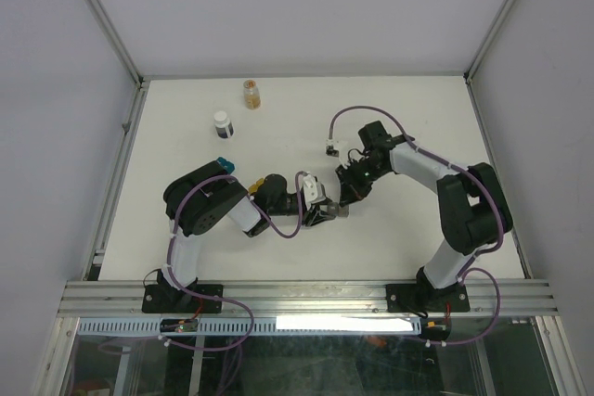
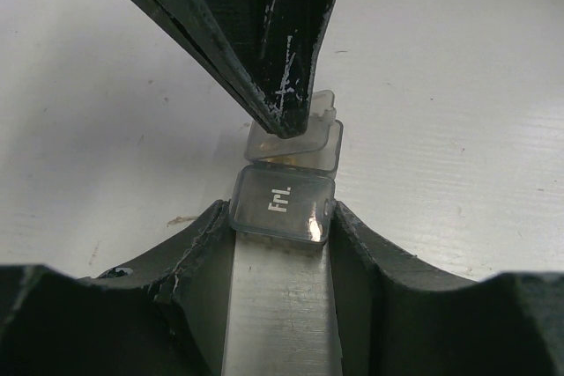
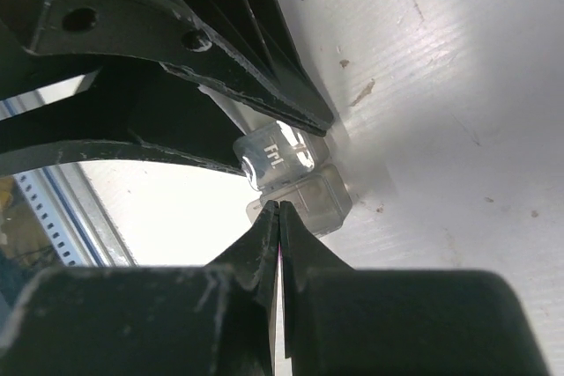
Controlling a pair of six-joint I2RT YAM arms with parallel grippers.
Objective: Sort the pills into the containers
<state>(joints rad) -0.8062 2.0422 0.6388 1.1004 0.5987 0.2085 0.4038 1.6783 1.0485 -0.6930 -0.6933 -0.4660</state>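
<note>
A small gray two-cell container with "Fri." on one lid lies on the table, and my left gripper is shut on that cell's sides. My right gripper is shut, and its joined tips rest on the lid edge of the neighbouring cell. In the top view the two grippers meet at the gray container in mid-table, the left gripper beside the right gripper. A teal container and an amber-yellow container lie by the left arm. Pills are out of view.
A dark bottle with a white cap and an amber bottle stand at the back left. A small white camera mount with a cable is part of the right arm. Metal frame rails border the table.
</note>
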